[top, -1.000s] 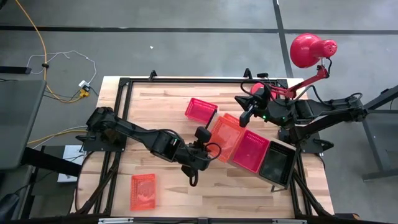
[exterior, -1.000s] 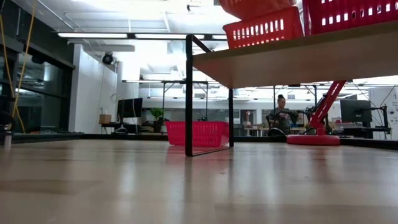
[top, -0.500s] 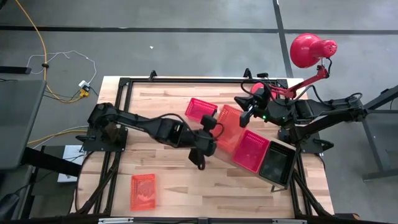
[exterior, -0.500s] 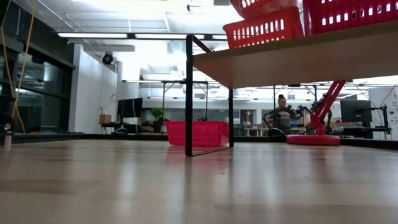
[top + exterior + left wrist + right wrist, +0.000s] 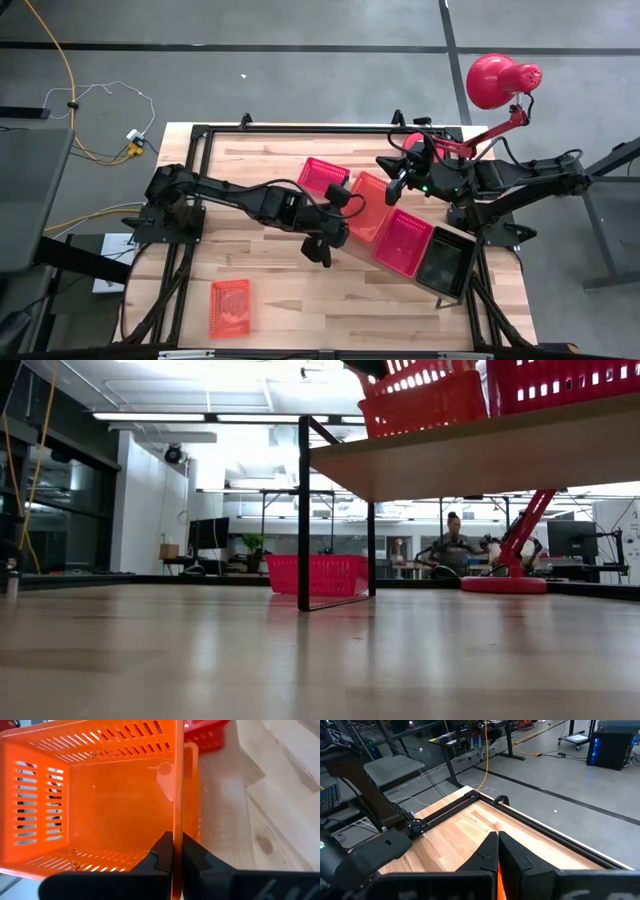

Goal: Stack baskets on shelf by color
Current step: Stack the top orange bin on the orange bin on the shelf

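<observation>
While our left gripper (image 5: pixel 173 851) is clamped on the side wall of an orange mesh basket (image 5: pixel 366 206), we judge the basket light, thin-walled, slightly flexible and slick, best pinched at the rim. It sits on the pale shelf (image 5: pixel 480 455), long axis running diagonally across the table (image 5: pixel 250 170), mouth up, beside a red basket (image 5: pixel 404 242). Our right gripper (image 5: pixel 497 851), closed on nothing, is held still above the table.

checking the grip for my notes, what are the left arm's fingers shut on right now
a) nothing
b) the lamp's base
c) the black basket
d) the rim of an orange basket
d) in the left wrist view the left gripper has its fingers pinched on the thin wall of the orange basket.
</observation>
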